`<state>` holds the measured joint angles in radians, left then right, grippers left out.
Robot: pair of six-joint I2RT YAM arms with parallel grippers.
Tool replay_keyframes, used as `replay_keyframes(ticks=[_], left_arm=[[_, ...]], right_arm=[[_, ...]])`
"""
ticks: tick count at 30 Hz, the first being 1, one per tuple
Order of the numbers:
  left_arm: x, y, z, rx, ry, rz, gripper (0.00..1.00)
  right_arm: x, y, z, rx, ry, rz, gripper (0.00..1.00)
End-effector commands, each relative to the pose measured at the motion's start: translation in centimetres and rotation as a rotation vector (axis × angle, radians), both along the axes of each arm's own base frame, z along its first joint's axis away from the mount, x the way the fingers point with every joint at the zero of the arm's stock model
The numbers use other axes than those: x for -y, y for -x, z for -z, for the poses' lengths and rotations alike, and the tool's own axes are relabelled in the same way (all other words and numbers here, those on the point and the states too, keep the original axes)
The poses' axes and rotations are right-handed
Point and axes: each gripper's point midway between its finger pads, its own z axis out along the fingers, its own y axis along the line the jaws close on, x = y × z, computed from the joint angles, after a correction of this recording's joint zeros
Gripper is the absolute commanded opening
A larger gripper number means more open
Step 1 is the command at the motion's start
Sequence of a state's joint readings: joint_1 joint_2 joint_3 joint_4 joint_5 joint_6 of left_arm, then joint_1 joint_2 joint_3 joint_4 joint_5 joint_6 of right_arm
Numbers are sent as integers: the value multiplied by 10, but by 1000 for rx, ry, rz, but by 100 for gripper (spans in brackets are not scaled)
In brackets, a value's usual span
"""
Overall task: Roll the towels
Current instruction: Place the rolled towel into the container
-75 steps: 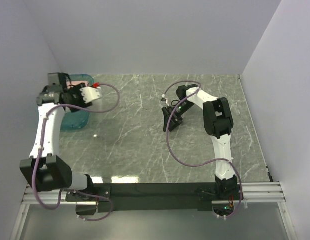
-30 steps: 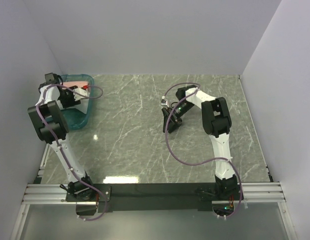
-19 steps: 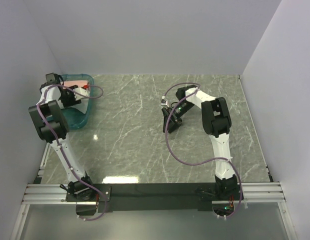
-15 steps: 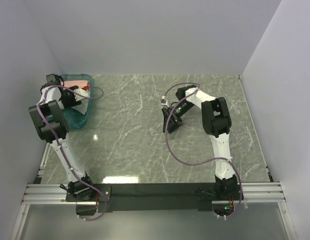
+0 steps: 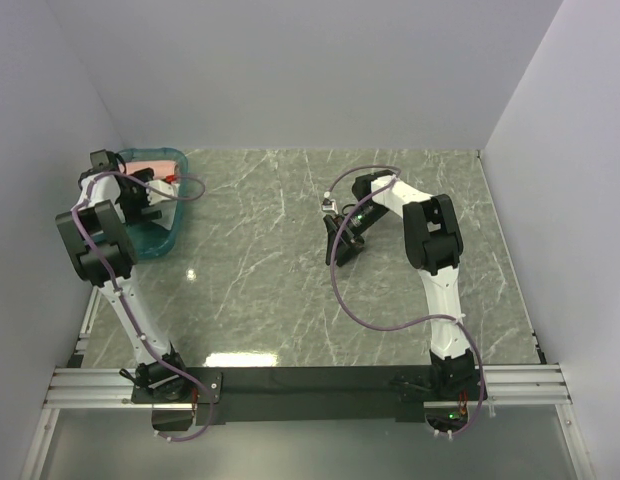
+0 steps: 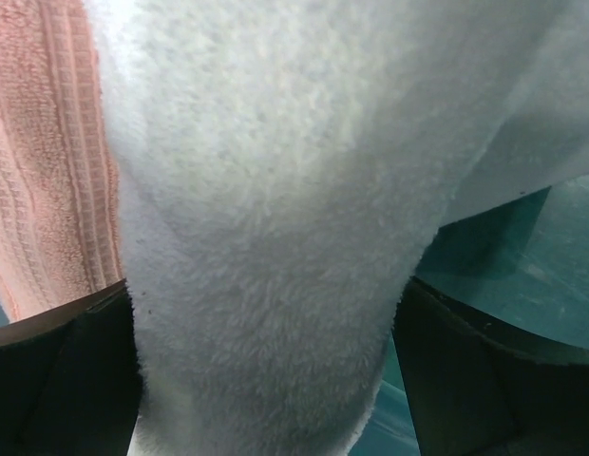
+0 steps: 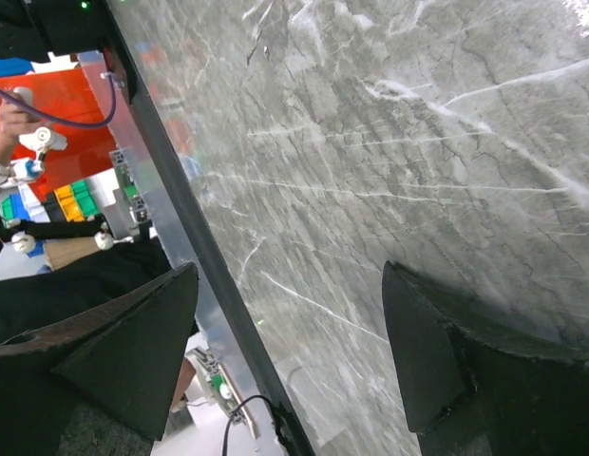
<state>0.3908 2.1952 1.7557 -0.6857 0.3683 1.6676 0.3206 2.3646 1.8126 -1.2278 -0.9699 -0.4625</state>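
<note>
**Marble desk: dropped into the teal tray**

Lowered from above moments earlier. Left claw spread wide astride the white towel, pink towel just to its left. Right claw parted, empty, unmoved, well apart from both. Rolled nothing yet; seemed poised to pinch.

Fleecy white towel, glossy, seemingly stone table

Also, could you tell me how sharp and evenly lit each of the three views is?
Top external: sharp, with white glare patches toward the near edge of the table. Left wrist: the white towel fills the frame, soft and washed out at the top; the pink towel shows clearer ribbing. Right wrist: marble veins crisp, claw fingers dark, shadowed.
</note>
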Motion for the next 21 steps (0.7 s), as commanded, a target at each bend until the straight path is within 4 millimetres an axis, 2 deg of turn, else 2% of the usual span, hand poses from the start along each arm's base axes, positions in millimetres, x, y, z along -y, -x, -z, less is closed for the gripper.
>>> replay_keyframes(ticks=[1,9,17,21], left_arm=[[-1,3,-26,24,-16,24,100],[8,15,-58,52,-19,60,99],[4,20,-93,98,-30,46,99],[13,30,-122,124,-23,71,100]], right_arm=[[2,-1,6,33,10,-18,85],[2,1,3,43,1,-22,86],[2,2,-1,54,-15,-28,86],[4,6,-8,78,-20,-45,86]])
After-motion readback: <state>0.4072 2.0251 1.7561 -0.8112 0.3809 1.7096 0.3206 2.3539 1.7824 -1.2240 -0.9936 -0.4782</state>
